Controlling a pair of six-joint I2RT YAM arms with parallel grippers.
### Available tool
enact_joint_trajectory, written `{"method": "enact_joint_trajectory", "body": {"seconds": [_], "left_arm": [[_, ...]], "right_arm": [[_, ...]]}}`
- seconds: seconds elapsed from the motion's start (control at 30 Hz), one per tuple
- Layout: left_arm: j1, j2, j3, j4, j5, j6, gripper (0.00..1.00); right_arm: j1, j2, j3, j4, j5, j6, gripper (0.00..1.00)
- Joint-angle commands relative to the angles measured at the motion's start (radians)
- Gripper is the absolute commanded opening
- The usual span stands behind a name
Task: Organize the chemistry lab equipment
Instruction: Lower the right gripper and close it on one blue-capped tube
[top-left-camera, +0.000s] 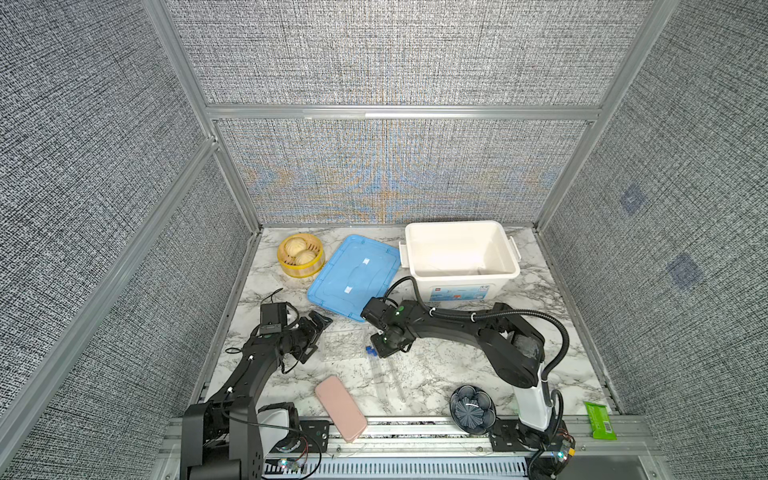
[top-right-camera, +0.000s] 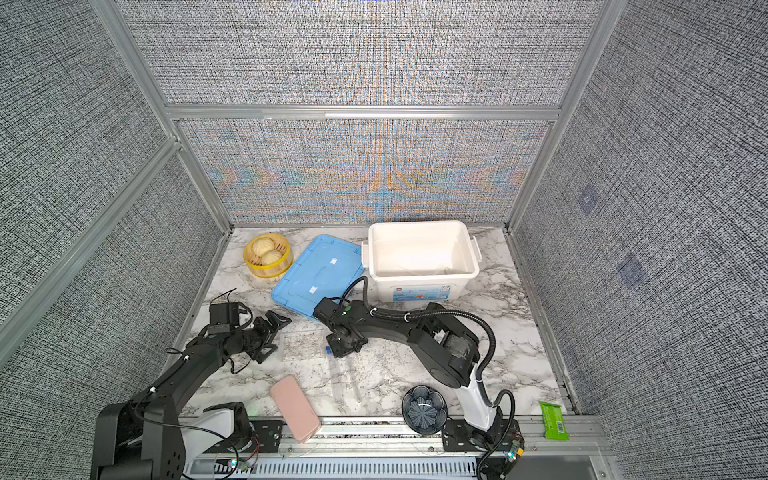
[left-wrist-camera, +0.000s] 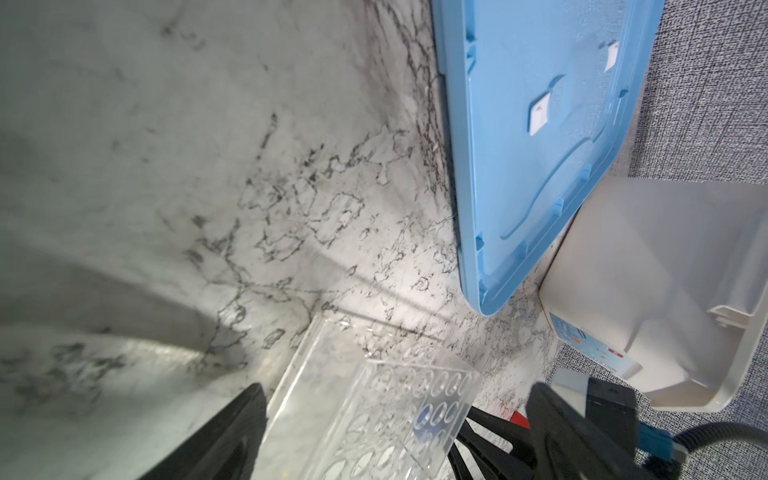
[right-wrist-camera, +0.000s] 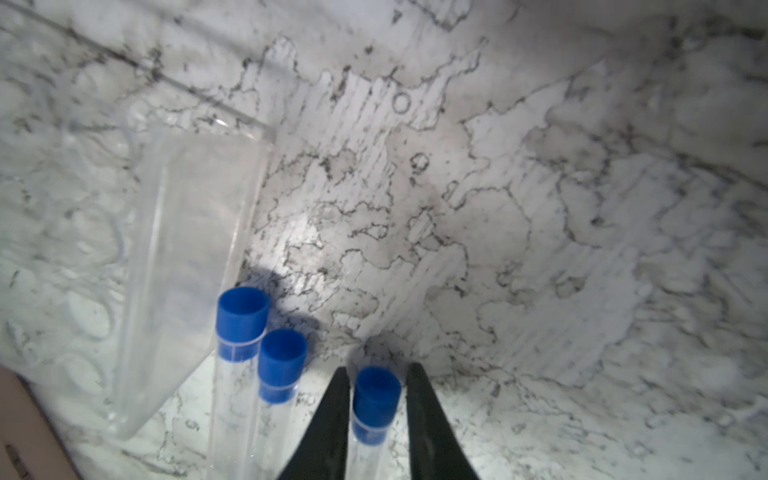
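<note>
Black fingers (right-wrist-camera: 328, 428) of the right gripper (right-wrist-camera: 379, 369) stand on both sides of the blue cap of one clear tube (right-wrist-camera: 376, 399), which lies flat on the marble table (right-wrist-camera: 540, 208). The jaws are narrow, and a thin gap shows between each finger and the cap, so I judge the grip is not yet firm. The left gripper (left-wrist-camera: 397, 388) is opened wide and holds nothing. The clear rack (left-wrist-camera: 374, 415) lies just beside it, and I cannot tell whether a finger touches it.

Two things can go wrong from here. The grip is at the very end of a long tube, so on lifting the far end may hang down and swing, or the smooth cap may slip out or come off the tube. The nearest of the two other tubes (right-wrist-camera: 282, 365) lies just beside one finger, so a small shift sideways may push it and make it roll.

In a top view, with 12 o'clock at the back wall, the chosen tube runs from the right gripper toward 6 o'clock. The two other tubes are just beside it at 9 o'clock, and the rack is near, also at 9 o'clock, beyond them. The open white box (top-left-camera: 461, 274) waits at 1 o'clock, well apart, and the blue lid (top-left-camera: 353, 278) at 11 o'clock.
</note>
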Motion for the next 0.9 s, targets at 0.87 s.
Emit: {"method": "enact_joint_trajectory", "body": {"seconds": [0.87], "left_arm": [[0.001,0.032,0.019,0.020,0.019,0.025,0.99]], "right_arm": [[-0.013,0.050,0.082,-0.166,0.019,0.093,0.22]]}}
